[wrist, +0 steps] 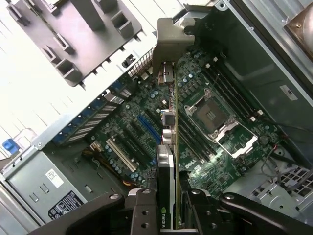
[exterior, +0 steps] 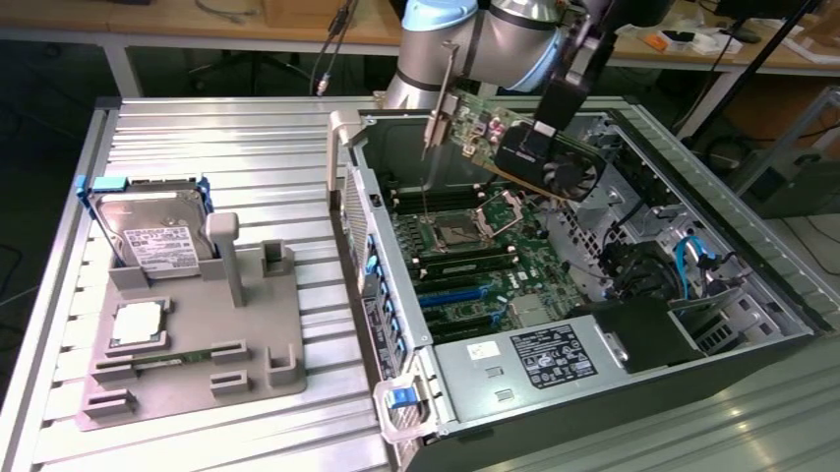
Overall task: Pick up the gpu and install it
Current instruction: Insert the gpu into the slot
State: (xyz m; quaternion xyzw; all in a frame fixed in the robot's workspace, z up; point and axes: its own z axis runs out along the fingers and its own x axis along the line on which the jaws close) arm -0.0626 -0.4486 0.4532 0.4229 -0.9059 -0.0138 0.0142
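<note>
Gpu (exterior: 489,136) green with black fan and silver bracket, motherboard (exterior: 479,261) green with blue slots, cables (exterior: 686,258) blue, case (exterior: 630,418) dark grey, drive (exterior: 155,236) at 9 o'clock silver with white label in blue caddy (exterior: 92,187), stand (exterior: 197,374) grey, table (exterior: 223,138) ribbed silver, arm (exterior: 440,59) silver and pale blue.

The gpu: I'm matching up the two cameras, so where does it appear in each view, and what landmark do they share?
Exterior view: the gpu hangs tilted above the open computer case, near the picture's top centre.
Wrist view: the gpu is seen edge-on over the motherboard.
Shared landmark: the processor socket.
</note>
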